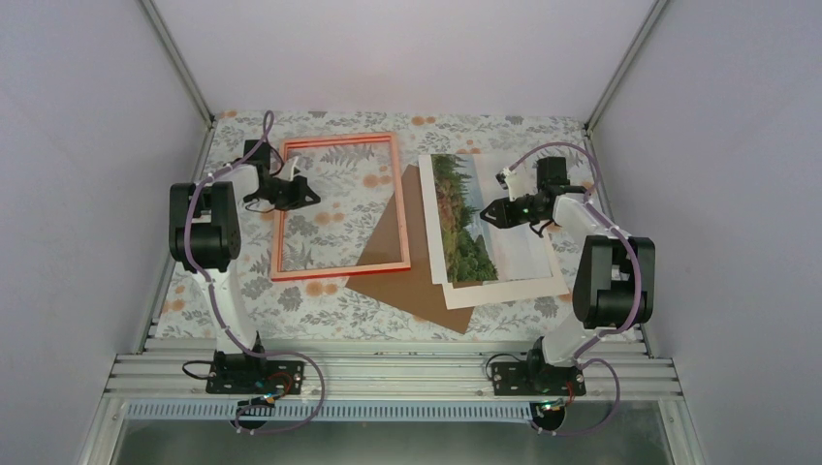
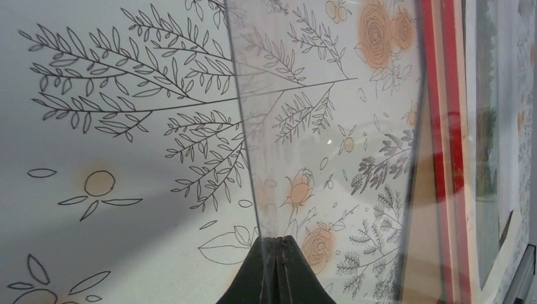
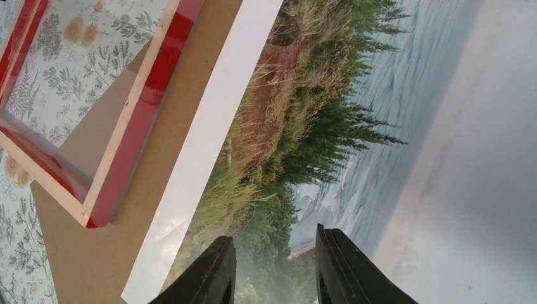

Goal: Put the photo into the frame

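The red frame [image 1: 399, 223] lies left of centre on the flowered tablecloth; its red rail also shows in the left wrist view [image 2: 437, 126] and in the right wrist view [image 3: 145, 101]. My left gripper [image 1: 306, 192] sits inside the frame's left side. Its fingertips [image 2: 278, 244] are shut on the edge of the clear pane [image 2: 316, 126], which stands tilted up from them. The photo [image 1: 475, 228] lies face up on the white mat at the right. My right gripper [image 1: 490, 213] hovers over the photo [image 3: 329, 126], open and empty [image 3: 275, 272].
The white mat [image 1: 514, 289] lies under the photo, on the brown backing board [image 1: 397, 262], whose left part is under the frame's front right corner. Grey walls and metal posts close in the table on three sides.
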`<state>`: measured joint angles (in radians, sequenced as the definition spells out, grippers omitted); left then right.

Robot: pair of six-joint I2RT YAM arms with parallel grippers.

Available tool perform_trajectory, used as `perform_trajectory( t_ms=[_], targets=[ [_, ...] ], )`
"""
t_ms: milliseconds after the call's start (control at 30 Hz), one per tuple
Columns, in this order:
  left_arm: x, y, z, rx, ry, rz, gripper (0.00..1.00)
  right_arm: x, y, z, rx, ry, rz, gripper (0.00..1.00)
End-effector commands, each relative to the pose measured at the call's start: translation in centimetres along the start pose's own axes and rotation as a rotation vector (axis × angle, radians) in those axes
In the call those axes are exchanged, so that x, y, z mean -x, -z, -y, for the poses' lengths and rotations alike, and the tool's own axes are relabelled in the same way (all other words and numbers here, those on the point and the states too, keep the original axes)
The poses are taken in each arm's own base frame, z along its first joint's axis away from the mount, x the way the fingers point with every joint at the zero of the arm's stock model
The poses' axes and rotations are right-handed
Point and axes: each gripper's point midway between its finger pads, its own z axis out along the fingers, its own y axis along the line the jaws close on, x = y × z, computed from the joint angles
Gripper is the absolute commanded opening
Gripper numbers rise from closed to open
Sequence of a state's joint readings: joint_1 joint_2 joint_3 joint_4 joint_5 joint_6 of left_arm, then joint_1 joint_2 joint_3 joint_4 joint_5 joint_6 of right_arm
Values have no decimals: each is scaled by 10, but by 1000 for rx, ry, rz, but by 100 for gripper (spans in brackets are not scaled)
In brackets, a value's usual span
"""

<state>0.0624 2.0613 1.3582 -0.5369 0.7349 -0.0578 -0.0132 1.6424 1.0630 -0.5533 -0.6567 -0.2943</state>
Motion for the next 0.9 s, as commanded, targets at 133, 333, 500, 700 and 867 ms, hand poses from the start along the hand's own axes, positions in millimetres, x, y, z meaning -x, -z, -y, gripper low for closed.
perform_trajectory(
  t_ms=[133, 333, 500, 700, 867],
  targets=[
    [21, 13, -2, 42, -66, 48, 2, 2, 4, -6, -7, 25, 20, 32],
    [23, 12, -2, 44, -70, 46, 2, 1, 5, -6, -10, 25, 20, 32],
    [21, 15, 2, 38, -80, 40, 2, 2, 5, -6, -12, 28, 21, 32],
    [17, 14, -5, 62, -77, 20, 2, 1, 4, -5, -13, 27, 19, 32],
    [13, 14, -10, 83, -76, 5, 2, 1, 5, -5, -16, 28, 20, 32]
  ],
)
